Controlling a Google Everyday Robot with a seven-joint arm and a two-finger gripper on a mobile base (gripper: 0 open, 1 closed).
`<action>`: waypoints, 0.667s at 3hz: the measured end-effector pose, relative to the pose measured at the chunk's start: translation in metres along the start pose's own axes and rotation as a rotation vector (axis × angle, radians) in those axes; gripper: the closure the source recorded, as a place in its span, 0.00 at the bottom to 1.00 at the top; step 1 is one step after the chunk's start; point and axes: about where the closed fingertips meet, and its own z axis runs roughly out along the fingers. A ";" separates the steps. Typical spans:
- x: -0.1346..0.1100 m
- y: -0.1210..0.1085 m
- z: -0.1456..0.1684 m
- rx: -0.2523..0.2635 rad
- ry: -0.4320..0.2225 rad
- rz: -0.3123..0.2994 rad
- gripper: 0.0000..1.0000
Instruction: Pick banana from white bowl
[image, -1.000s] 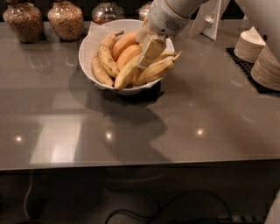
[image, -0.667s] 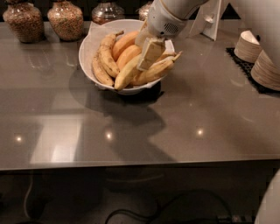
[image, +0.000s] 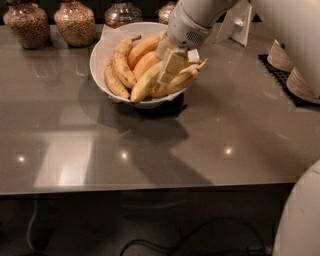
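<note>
The white bowl (image: 100, 50), lined with white paper, stands at the back middle of the grey counter and holds several bananas. The banana (image: 145, 84), long, thick and pale yellow, lies slanted across the bowl's front right, its lower end at the front rim. My gripper (image: 181, 67) reaches down from the upper right into the bowl's right side and sits at the banana's upper half, covering that part. A slimmer yellow banana (image: 121, 60) with a stem tip lies to the left. Two orange-toned bananas (image: 144, 48) lie behind.
Glass jars of grain (image: 27, 22) (image: 75, 20) stand along the back left edge. A white card stand (image: 239, 22) is behind my arm. Stacked off-white bowls (image: 300, 82) sit on a black mat (image: 274, 67) at the right. The counter's front edge runs below.
My arm has visibly moved; my gripper is slightly lower over the banana in the bowl.
</note>
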 end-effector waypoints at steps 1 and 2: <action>0.004 -0.002 0.009 -0.014 0.004 0.007 0.41; 0.005 -0.004 0.014 -0.023 0.005 0.008 0.52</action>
